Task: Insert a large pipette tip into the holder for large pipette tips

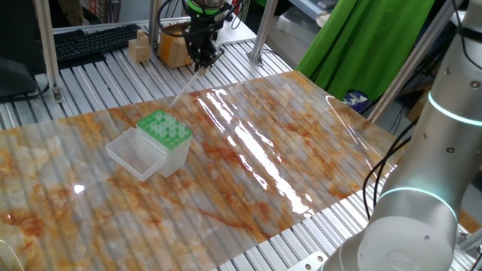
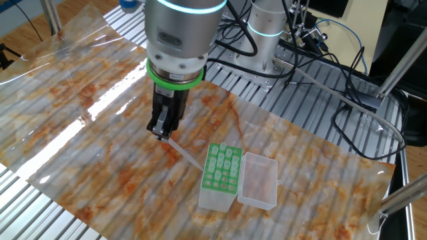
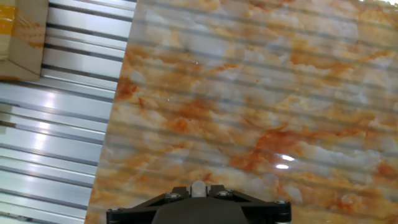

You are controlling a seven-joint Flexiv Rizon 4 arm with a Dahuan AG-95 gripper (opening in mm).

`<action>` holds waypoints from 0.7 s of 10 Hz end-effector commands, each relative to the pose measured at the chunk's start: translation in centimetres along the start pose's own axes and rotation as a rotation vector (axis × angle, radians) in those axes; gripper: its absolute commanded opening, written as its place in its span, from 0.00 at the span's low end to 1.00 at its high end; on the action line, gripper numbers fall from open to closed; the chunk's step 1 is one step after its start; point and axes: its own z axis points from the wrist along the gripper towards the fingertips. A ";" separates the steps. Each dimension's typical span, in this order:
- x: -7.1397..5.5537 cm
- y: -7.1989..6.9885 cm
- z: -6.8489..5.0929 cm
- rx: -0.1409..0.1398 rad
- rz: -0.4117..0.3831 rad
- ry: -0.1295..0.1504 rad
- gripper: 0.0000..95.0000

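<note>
My gripper (image 1: 203,60) hangs above the far edge of the marbled sheet, shut on the wide end of the large pipette tip (image 1: 183,89). The tip is a long translucent cone that slants down from the jaws toward the holder. In the other fixed view the gripper (image 2: 160,131) holds the tip (image 2: 183,153) with its point close to the holder's near corner. The holder (image 1: 165,129) is a whitish box with a green holed top (image 2: 222,167) and its clear lid (image 2: 259,180) lying open beside it. In the hand view only the tip's butt end (image 3: 198,188) shows between the jaws.
A marbled plastic sheet (image 1: 248,165) covers the slatted metal table. Cardboard boxes (image 1: 169,47) and a keyboard (image 1: 94,41) lie behind the gripper. A green cloth (image 1: 369,45) hangs at the back right. Cables (image 2: 333,87) trail beside the arm base.
</note>
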 end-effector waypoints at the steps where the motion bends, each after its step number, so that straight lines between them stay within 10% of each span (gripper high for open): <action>1: 0.2 0.2 0.3 0.006 -0.002 0.001 0.00; 7: 0.8 0.4 0.7 0.008 0.012 -0.007 0.00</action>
